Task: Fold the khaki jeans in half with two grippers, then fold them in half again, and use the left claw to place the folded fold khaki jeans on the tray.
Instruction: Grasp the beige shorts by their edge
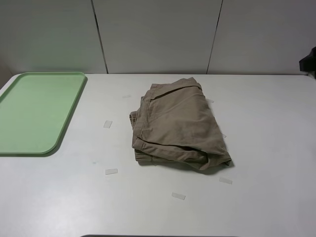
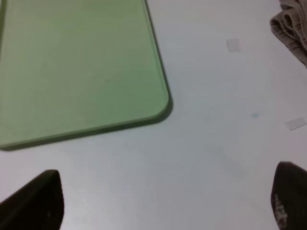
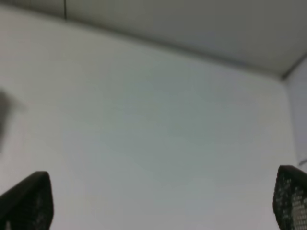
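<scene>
The khaki jeans (image 1: 175, 126) lie folded in a compact bundle on the white table, right of centre in the exterior view; a bit of their gathered edge (image 2: 291, 28) shows in the left wrist view. The mint-green tray (image 1: 34, 111) lies empty at the far left, and its corner (image 2: 81, 67) fills much of the left wrist view. My left gripper (image 2: 168, 201) is open over bare table near the tray's corner, well apart from the jeans. My right gripper (image 3: 163, 201) is open over bare table, holding nothing. Only a bit of my right gripper shows in the exterior view.
Several small clear tape pieces (image 1: 107, 124) lie on the table around the jeans; two show in the left wrist view (image 2: 233, 45). Grey wall panels stand behind the table.
</scene>
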`<state>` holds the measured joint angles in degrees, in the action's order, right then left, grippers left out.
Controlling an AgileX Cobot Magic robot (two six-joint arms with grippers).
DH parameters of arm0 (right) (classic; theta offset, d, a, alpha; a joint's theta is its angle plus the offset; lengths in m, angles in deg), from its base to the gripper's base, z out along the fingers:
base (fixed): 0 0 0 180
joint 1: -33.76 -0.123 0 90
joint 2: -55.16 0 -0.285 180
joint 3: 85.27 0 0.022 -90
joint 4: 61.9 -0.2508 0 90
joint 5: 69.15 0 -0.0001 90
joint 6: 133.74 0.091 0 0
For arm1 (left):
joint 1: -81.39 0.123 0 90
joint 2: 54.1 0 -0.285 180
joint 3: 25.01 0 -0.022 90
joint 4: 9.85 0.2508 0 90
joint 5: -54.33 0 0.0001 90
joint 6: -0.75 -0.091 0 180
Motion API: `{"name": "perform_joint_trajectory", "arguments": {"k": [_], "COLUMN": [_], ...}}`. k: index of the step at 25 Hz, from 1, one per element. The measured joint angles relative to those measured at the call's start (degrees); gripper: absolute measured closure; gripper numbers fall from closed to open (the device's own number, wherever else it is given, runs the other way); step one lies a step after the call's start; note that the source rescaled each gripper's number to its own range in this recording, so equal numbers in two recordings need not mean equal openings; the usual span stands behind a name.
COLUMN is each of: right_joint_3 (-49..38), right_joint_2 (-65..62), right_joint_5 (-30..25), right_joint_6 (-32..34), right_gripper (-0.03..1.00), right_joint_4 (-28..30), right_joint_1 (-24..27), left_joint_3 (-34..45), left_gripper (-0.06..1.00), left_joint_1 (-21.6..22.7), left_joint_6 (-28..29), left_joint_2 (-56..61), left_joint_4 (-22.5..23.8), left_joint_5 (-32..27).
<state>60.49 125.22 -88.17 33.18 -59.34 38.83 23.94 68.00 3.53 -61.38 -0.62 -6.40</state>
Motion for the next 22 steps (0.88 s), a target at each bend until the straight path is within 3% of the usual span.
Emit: {"name": "perform_joint_trajectory", "arguments": {"k": [3, 9, 14, 22], "right_joint_3": [-2.83, -4.45, -4.64, -4.7], "right_joint_2": [-11.88, -27.98, -38.57, -49.81], "right_joint_5": [-0.19, -10.01, -16.93, -22.9], "right_joint_6": [-0.77, -0.15, 0.13, 1.0], "right_gripper": [-0.03, -0.03, -0.03, -0.03], "right_joint_4": [-1.07, -1.3, -4.34, -6.93], "right_joint_1": [0.0, 0.0, 0.0, -0.95], "left_joint_3": [0.0, 0.0, 0.0, 0.0], "left_gripper": [0.06, 0.06, 0.06, 0.06], "left_joint_1": [0.0, 0.0, 0.0, 0.0], "left_joint_6": [0.0, 0.0, 0.0, 0.0], "left_joint_2": [0.0, 0.0, 0.0, 0.0], "left_joint_4": [0.0, 0.0, 0.0, 0.0], "left_joint_5": [0.0, 0.0, 0.0, 0.0]}}
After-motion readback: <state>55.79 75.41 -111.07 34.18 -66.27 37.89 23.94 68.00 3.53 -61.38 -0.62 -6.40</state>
